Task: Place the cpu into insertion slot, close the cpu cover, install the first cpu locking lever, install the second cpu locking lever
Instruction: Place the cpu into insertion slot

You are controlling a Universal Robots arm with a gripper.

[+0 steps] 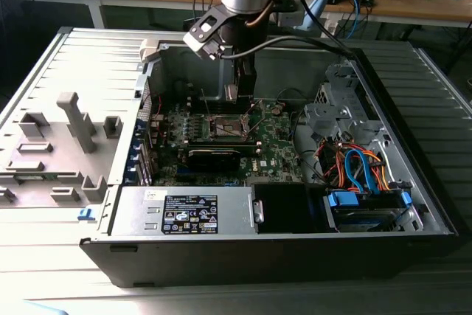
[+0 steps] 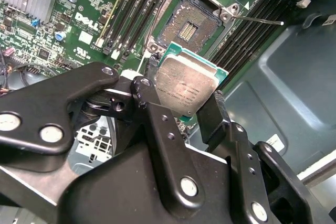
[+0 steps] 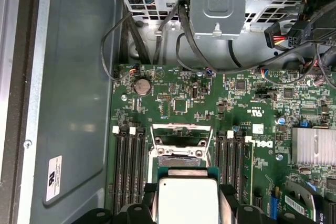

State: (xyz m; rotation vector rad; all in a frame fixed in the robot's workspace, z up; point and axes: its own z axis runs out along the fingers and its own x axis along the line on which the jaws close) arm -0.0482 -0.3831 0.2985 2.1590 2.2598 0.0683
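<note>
Your gripper (image 2: 181,100) clamps the cpu (image 2: 189,80) by two opposite edges. The cpu hangs above the uncovered insertion slot (image 2: 191,24), near it and offset to one side, not touching.

My gripper (image 2: 178,95) is smooth matt black, studded with shiny silver screw heads. The cpu (image 2: 189,85) it pinches has a dull, scuffed grey metal top. The insertion slot (image 2: 191,24) looks dark and grainy inside bright metal. In the exterior view, at six o'clock from the green motherboard (image 1: 276,142), the power supply (image 1: 184,208) is bare sheet metal.
</note>
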